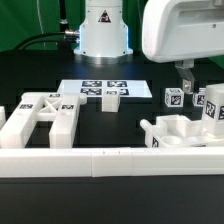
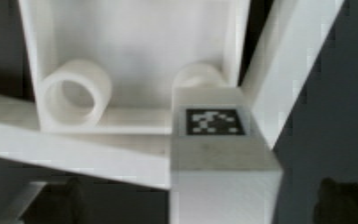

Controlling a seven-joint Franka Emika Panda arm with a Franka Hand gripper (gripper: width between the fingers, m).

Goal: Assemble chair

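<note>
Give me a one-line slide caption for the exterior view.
Panda fingers hang by the small tagged legs; cross-braced frame at the exterior view's left, marker board farther back.

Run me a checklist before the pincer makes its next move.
1. Pincer open or shut: open.
2. Anything held in the pincer: nothing.
3. Square post in the wrist view, tag facing the camera: ok.
4. Clearance to the small leg beside the pincer: cannot tell; they look close.
5. Cross-braced frame out of the way, lying at the exterior view's left: ok.
</note>
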